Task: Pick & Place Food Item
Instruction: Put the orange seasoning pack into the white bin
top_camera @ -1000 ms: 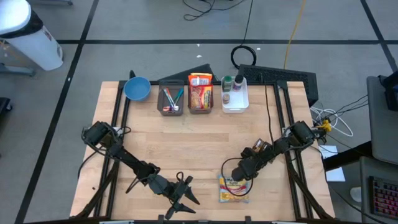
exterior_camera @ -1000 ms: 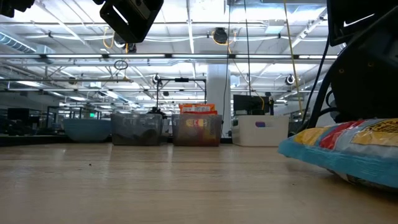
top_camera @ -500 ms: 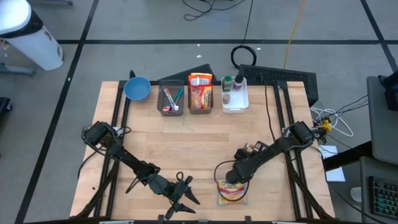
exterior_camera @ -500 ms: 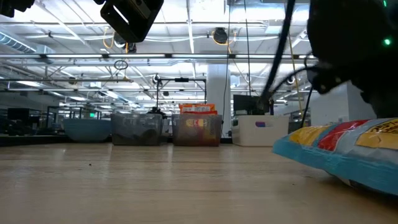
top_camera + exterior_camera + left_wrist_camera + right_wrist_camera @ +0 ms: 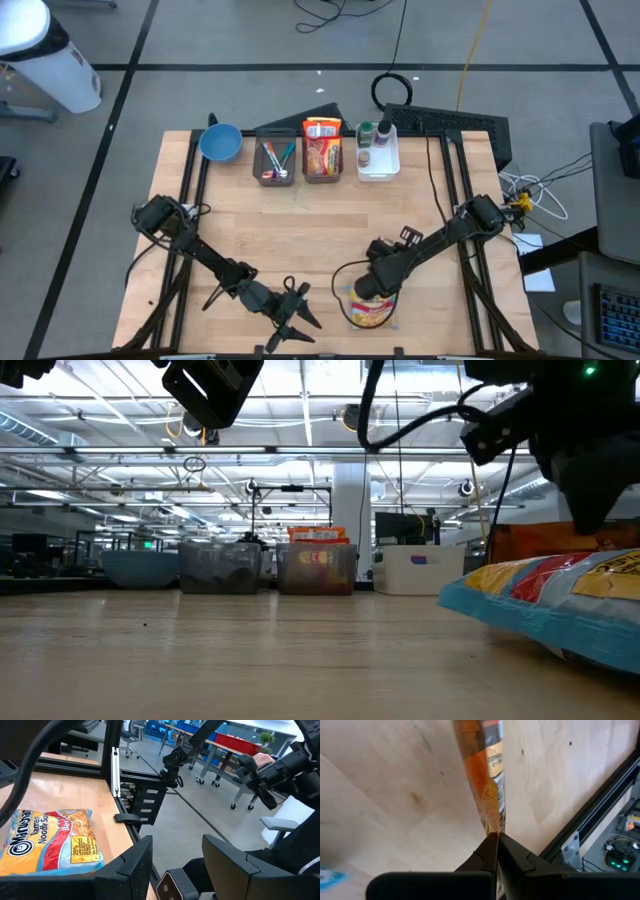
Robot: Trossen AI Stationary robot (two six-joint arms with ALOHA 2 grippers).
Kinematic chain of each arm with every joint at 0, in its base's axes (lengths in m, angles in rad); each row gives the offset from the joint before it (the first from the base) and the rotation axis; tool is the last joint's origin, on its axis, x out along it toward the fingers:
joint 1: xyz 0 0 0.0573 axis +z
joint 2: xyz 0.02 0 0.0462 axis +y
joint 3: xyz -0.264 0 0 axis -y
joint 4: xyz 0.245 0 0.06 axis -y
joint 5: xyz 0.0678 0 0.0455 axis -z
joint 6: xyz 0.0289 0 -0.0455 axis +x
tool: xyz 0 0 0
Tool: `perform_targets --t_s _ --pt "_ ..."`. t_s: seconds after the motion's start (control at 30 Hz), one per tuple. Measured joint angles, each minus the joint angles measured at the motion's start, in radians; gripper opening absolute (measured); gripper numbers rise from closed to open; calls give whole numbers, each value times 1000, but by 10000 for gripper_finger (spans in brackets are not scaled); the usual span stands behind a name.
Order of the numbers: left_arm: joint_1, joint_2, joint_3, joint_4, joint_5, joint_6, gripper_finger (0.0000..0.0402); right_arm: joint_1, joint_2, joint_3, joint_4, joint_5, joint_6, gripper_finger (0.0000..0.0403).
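My right gripper (image 5: 372, 290) is near the table's front edge and is shut on an orange packet (image 5: 487, 780). The packet also shows in the low view (image 5: 540, 542). A blue, red and yellow ramen noodle packet (image 5: 368, 316) lies flat on the table just below and beside it. It also shows in the low view (image 5: 560, 595) and in the left wrist view (image 5: 45, 840). My left gripper (image 5: 298, 312) waits open and empty to the left of the ramen packet, near the front edge. My right gripper pinches one edge of the orange packet (image 5: 493, 827) between its two fingertips. The fingers come from above and point down at the table. The packet hangs edge-on below them. Its lower end is hidden behind the ramen packet in the low view.
Along the far edge stand a blue bowl (image 5: 220, 143), a clear bin of pens (image 5: 275, 160), a clear bin of snack packets (image 5: 322, 152) and a white bin with bottles (image 5: 378, 152). Black frame rails (image 5: 455, 200) run along both table sides.
My right gripper has gone toward the table's left and near edges and has risen in the low view. The orange packet now shows beneath it there. The ramen packet has shifted slightly toward the left.
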Motion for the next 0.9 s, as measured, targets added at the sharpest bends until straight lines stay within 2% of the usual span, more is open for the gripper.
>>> perform_targets --t_s 0.33,0.43,0.6,0.9 --pt "38 -4 0 -3 1 -15 182 19 0 113 -1 73 -33 0" --pt "55 -42 0 -56 1 -6 182 31 0 156 0 108 -50 0" --pt "88 -185 0 -308 -4 41 182 48 -1 184 0 154 -75 0" --pt "134 -457 0 -761 -175 127 182 53 -5 183 0 183 -140 0"
